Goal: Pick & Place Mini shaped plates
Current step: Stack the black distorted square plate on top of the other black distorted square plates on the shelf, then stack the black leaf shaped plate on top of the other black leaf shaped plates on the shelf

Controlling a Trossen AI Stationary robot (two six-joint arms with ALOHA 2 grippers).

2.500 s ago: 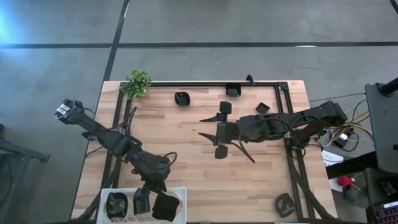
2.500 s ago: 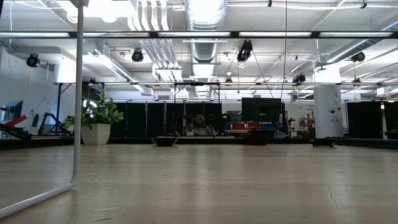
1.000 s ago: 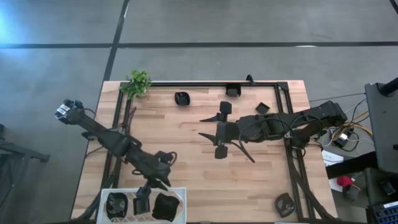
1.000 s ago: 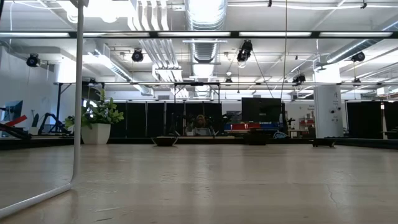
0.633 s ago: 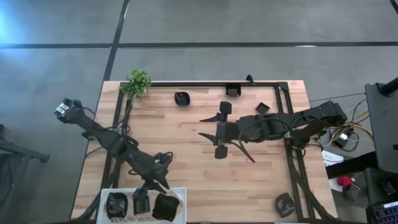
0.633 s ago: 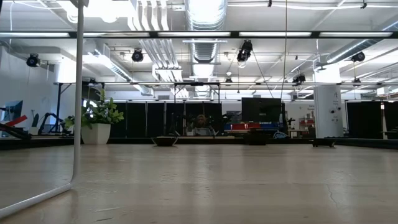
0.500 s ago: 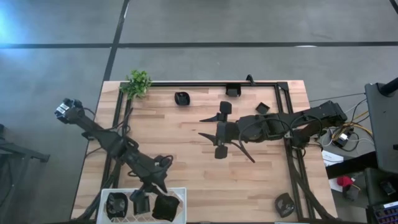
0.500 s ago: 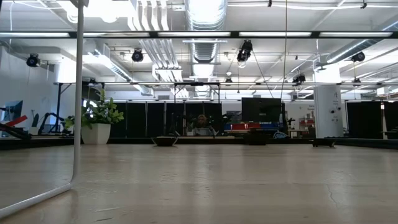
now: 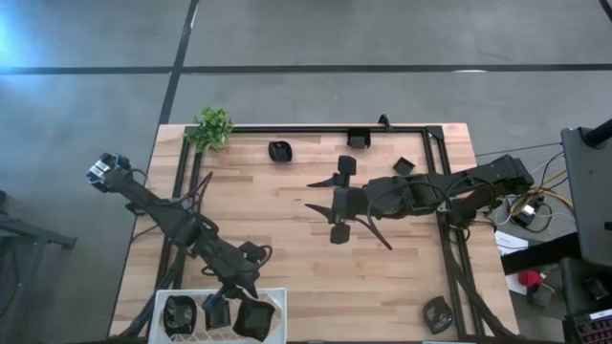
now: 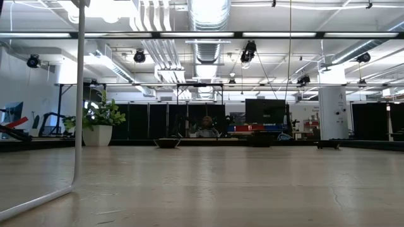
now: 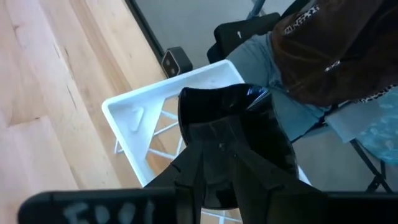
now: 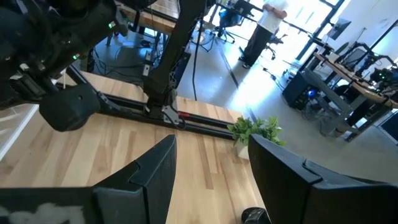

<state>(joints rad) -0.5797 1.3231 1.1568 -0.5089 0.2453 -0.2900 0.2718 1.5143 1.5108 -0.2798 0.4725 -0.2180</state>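
My left gripper [image 9: 217, 308] reaches into the white basket [image 9: 277, 294] at the table's near left edge and is shut on a glossy black mini plate [image 11: 231, 118]. Two more plates lie in the basket, both to its left [image 9: 178, 313]. Other black plates rest flat on the table, at the far edge [image 9: 279, 150] [image 9: 359, 138], near the right arm [image 9: 346, 165] [image 9: 404, 165] and at the near right corner [image 9: 438, 312]. My right gripper [image 9: 318, 195] hovers partly open over mid-table. My left gripper pinches the black plate by its nearer rim [image 11: 219, 148] between its two fingers, coming slanting down from the table's far side. The plate juts out beyond the fingertips, tilted, over the basket's inside [image 11: 155, 124]. Whether it touches the basket floor, I cannot tell.
A small green plant [image 9: 211, 127] stands at the far left corner. A black frame rail [image 9: 316, 128] runs along the far edge and down both sides. A seated person [image 11: 323, 56] is just beyond the basket. Bare wood lies between the two arms.
My left arm has eased toward the table's near edge, and its gripper with the plate has shifted slightly the same way. The right arm has stayed still and open.
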